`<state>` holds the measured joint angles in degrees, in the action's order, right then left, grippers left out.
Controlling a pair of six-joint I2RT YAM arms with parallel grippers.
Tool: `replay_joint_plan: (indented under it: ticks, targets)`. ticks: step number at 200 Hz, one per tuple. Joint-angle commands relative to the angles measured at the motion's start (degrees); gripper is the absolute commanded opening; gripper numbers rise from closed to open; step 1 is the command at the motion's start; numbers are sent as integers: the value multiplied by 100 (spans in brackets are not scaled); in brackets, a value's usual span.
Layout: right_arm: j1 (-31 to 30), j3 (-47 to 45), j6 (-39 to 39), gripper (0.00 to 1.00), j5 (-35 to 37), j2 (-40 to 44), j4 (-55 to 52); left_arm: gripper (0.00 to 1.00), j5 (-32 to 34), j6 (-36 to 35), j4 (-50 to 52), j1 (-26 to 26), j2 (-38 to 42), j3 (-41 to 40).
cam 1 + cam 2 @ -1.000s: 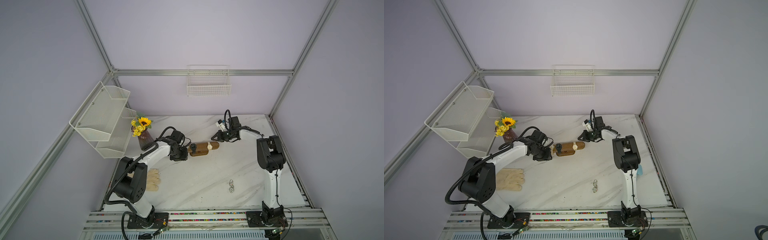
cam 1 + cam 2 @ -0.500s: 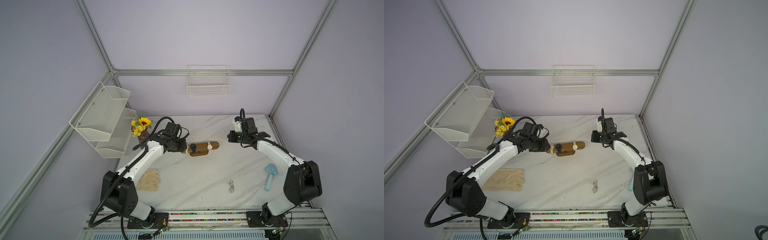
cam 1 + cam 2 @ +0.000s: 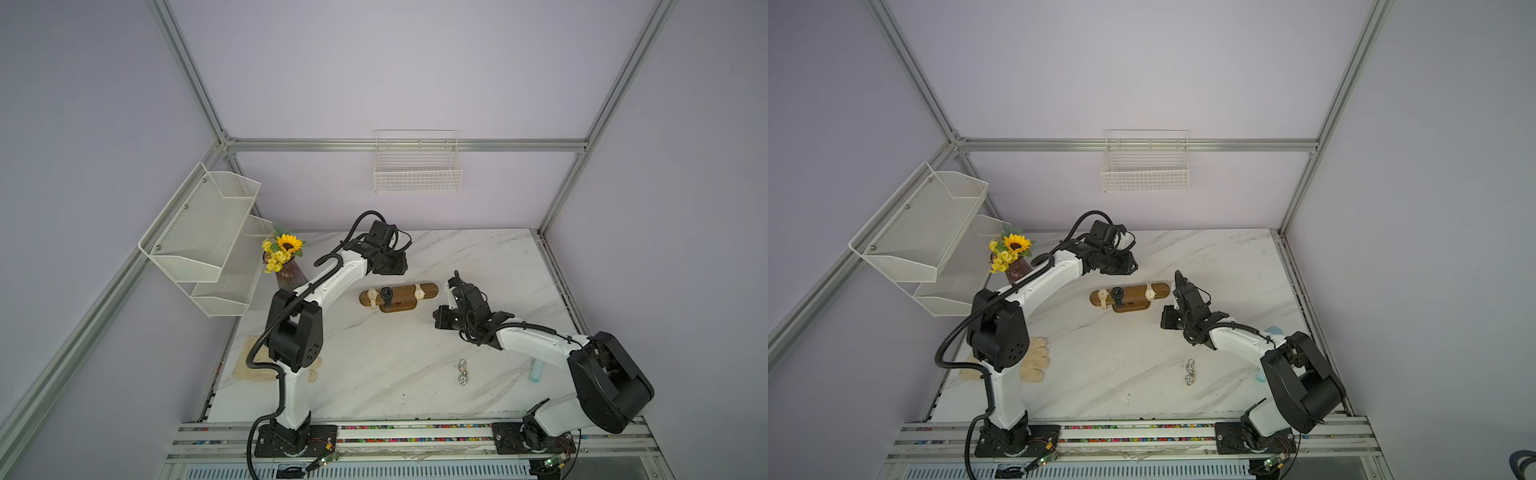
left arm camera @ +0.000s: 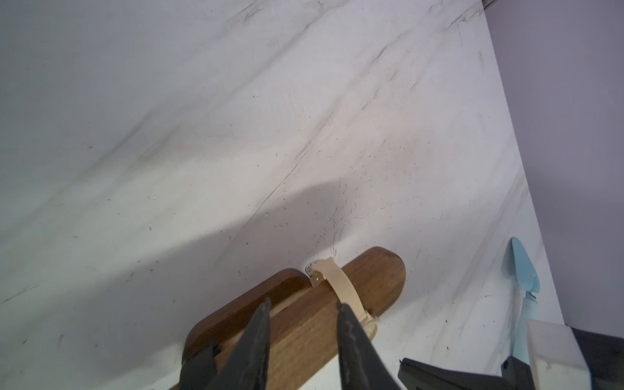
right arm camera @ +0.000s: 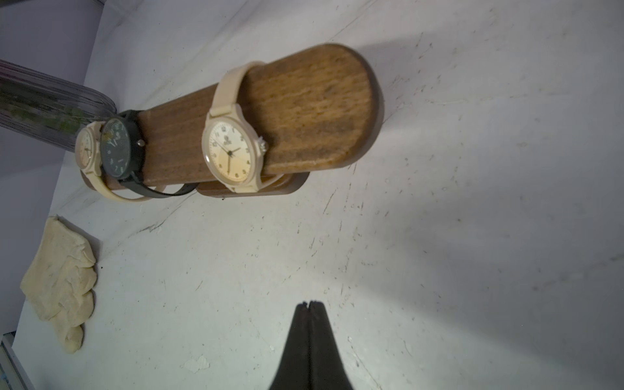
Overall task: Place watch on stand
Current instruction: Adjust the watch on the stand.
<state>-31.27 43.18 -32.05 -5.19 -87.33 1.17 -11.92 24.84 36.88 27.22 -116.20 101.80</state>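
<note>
While cream plastic watch (image 5: 231,153), black round watch (image 5: 118,148) and second cream watch (image 5: 88,148) hang on brown wooden bar stand (image 5: 297,111), placing looks done. Left gripper (image 4: 304,303) open behind stand, right gripper (image 5: 310,304) closed near its end, both empty. Next: move both grippers in to right-hand cream watch.

Left pincer (image 4: 304,305) holds its jaws parted (arm reaching far forward), while right pincer (image 5: 310,304) is pressed together.

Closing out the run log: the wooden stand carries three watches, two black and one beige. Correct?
Colours swapped. The right wrist view shows one black watch and two beige watches. Three watches on the wooden stand is right.
</note>
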Motion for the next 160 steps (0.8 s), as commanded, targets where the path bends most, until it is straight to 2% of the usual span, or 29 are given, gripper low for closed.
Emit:
replay_joint_plan:
  ticks: [1, 66, 160]
  targets:
    - [-46, 333, -260, 0, -133, -433, 726, 33, -264, -71, -124, 14, -390, 648]
    - [-55, 1114, -117, 0, -276, -1147, 656, 33, -601, -102, -121, 20, -1202, 1288]
    - [-56, 1329, -22, 0, -266, -1133, 604, 27, -899, -102, -159, 46, -1599, 1269]
